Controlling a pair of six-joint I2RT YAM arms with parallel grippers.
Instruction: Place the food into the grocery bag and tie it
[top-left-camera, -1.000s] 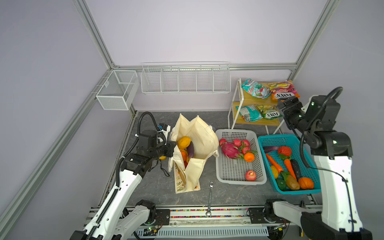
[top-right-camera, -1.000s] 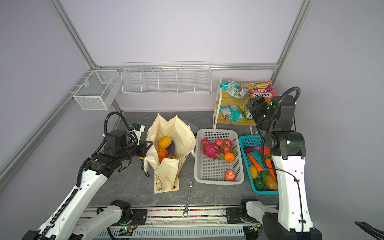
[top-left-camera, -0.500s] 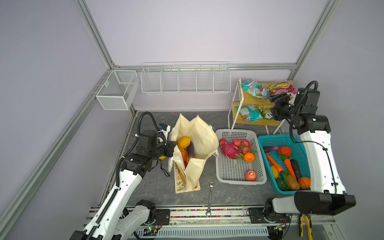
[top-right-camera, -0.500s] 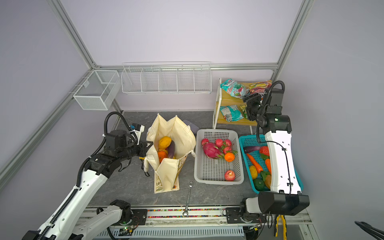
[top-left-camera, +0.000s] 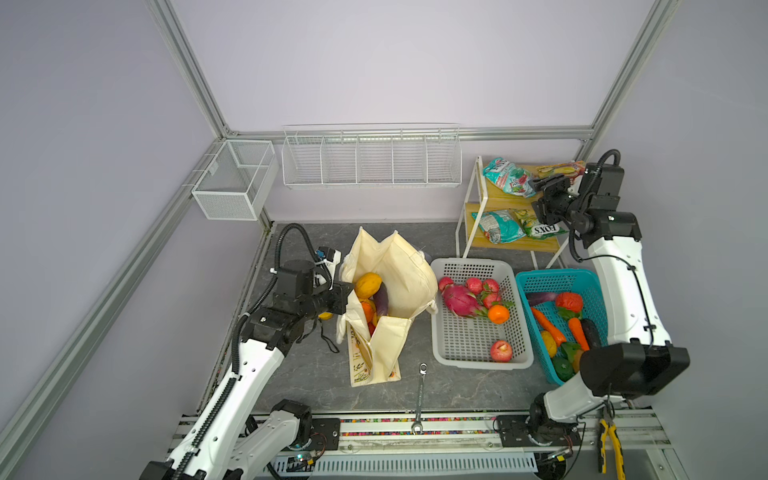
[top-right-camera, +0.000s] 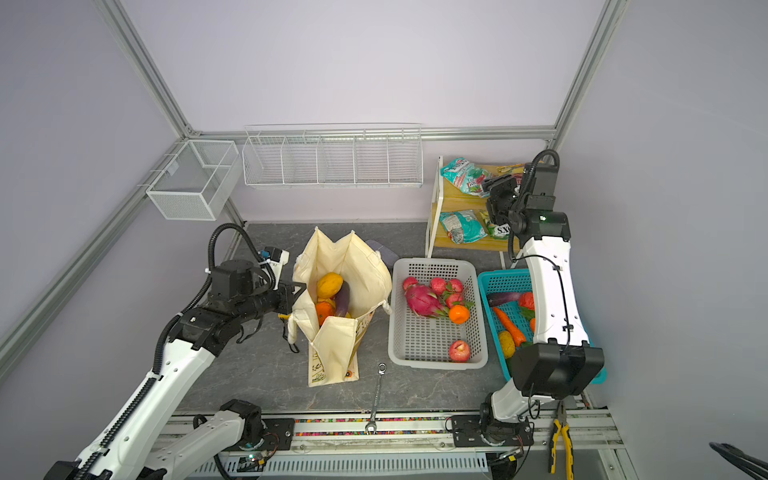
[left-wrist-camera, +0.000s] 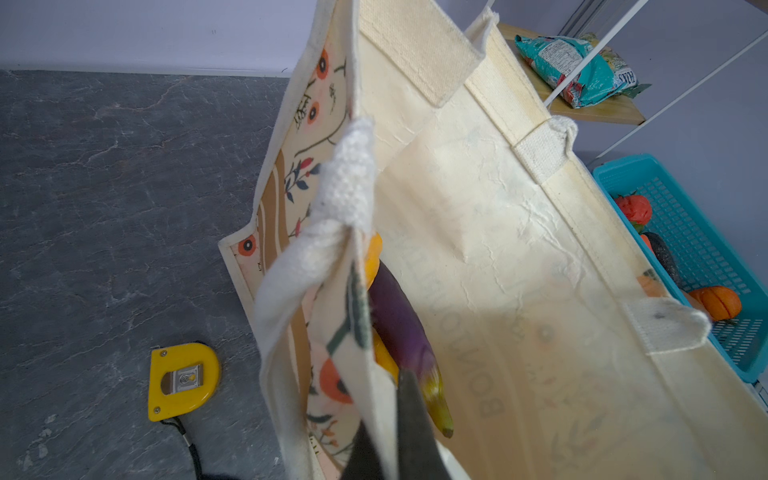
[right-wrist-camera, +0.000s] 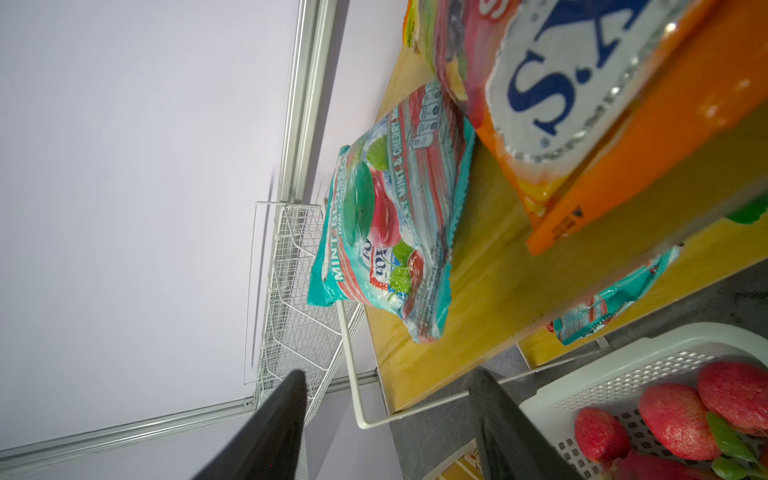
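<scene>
The left claw (left-wrist-camera: 386, 432) is clamped on the rim of the bag (top-left-camera: 399, 274), which stands open on the bench (top-left-camera: 449, 386). The right claw (right-wrist-camera: 386, 374) gapes empty near the teal packet (right-wrist-camera: 390, 241) on the top shelf (right-wrist-camera: 490, 299). The packet looks light, slick and crinkly, probably best pinched at its crimped edge.

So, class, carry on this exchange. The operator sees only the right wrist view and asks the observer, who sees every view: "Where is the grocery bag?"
Observer: The grocery bag stands open on the table, left of the grey basket in both top views.
Operator: Is anything in it?
Observer: A purple eggplant lies inside, against a yellow fruit.
Operator: And the left hand?
Observer: The left hand is shut on the bag's rim, close to a white handle.
</scene>
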